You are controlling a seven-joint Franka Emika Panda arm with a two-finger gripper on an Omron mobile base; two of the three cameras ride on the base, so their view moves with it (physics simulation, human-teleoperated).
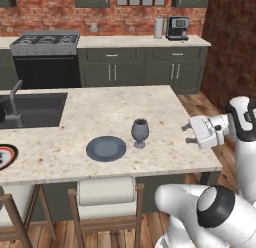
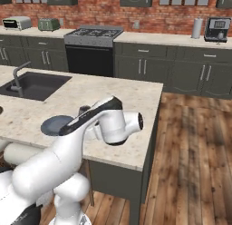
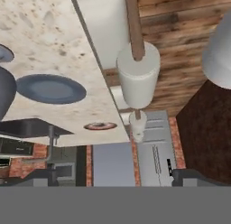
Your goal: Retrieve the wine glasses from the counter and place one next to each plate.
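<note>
One grey smoky wine glass (image 1: pixel 140 132) stands upright on the stone-topped island, just right of the slate-blue plate (image 1: pixel 105 148). My gripper (image 1: pixel 189 134) hovers open over the island's right end, level with the glass and well apart from it, with nothing between its fingers. At the island's left edge lies the white plate with the red-and-black rim (image 1: pixel 4 156). In the hand view the blue plate (image 3: pixel 50 88) and the rimmed plate (image 3: pixel 100 126) show, with the glass's dark bowl (image 3: pixel 5 95) at the left edge. In the right base view my arm hides most of the glass (image 2: pixel 84 111).
A black sink (image 1: pixel 31 108) with a faucet is set in the island's left part. Stools (image 1: pixel 106 192) stand under its near edge. The back counter (image 1: pixel 140 41) carries a coffee machine (image 1: pixel 177 28) and a grey canister (image 1: pixel 158 28), beside the stove (image 1: pixel 46 42).
</note>
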